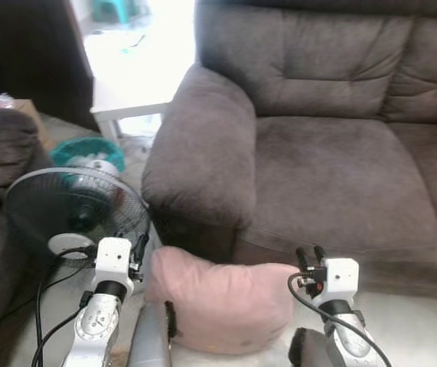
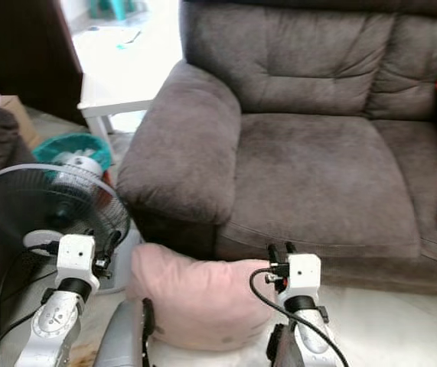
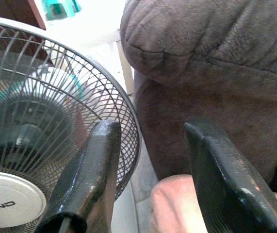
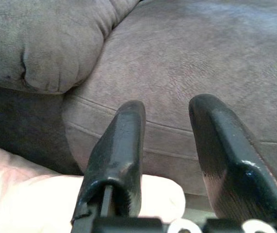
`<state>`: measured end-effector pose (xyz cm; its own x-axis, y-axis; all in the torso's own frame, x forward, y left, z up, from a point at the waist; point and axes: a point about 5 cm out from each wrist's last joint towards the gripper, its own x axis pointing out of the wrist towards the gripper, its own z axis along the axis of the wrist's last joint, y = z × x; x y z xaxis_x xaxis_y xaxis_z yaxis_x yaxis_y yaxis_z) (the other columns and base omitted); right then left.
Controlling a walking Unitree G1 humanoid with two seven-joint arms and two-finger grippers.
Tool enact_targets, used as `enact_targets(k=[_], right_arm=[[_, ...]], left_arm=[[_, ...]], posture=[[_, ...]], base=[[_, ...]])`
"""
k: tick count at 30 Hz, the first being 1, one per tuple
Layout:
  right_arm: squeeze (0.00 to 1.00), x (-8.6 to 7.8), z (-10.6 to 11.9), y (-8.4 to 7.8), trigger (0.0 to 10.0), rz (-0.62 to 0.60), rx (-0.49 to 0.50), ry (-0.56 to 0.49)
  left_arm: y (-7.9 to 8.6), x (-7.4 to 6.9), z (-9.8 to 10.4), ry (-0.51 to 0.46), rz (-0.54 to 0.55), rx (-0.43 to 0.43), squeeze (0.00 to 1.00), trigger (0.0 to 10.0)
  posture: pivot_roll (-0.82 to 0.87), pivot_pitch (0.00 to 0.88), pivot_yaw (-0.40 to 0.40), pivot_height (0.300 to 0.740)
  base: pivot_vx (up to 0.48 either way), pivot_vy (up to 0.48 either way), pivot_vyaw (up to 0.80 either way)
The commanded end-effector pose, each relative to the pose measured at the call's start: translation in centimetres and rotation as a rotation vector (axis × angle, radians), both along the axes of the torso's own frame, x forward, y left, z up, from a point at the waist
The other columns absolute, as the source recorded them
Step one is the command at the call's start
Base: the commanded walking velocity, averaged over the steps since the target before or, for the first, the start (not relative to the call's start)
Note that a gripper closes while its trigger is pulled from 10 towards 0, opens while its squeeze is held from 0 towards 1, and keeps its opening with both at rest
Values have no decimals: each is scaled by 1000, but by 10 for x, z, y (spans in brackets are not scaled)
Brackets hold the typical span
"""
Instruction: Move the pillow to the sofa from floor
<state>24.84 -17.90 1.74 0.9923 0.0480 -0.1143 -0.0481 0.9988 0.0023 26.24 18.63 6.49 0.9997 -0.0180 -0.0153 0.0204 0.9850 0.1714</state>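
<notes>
The left gripper (image 1: 139, 248) and right gripper (image 1: 310, 256) hover with fingers spread, empty, at either end of the pink pillow (image 1: 222, 302). The pillow lies on the floor, its long axis running left to right along the front of the grey sofa (image 1: 325, 153). A black standing fan (image 1: 73, 210) stands left of it.

fan (image 1: 73, 210) crowds the pillow's (image 1: 222, 298) left; sofa seat (image 1: 340, 180) lies open.

Head cams look down; wrist cams close, facing sofa (image 1: 317, 145).
</notes>
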Motion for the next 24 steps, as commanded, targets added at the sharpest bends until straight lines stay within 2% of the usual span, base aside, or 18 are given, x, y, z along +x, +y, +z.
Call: enact_targets(k=[1, 13, 18, 24], right_arm=[[0, 0, 1, -1, 10000, -8, 3, 2], [0, 1, 0, 1, 10000, 3, -7, 11], [0, 1, 1, 4, 10000, 10, -12, 7], [0, -1, -3, 2, 10000, -2, 1, 20]], left_arm=[[1, 0, -2, 13, 1, -4, 0, 10000], [2, 0, -2, 11, -1, -2, 0, 10000], [1, 0, -2, 10, -2, -4, 0, 10000], [2, 0, -2, 10, -3, -1, 0, 10000]], posture=[[76, 62, -22, 535], [79, 67, -22, 535], [79, 68, -22, 535], [81, 68, -22, 535]], base=[[0, 0, 0], [0, 0, 0], [0, 0, 744], [124, 0, 0]])
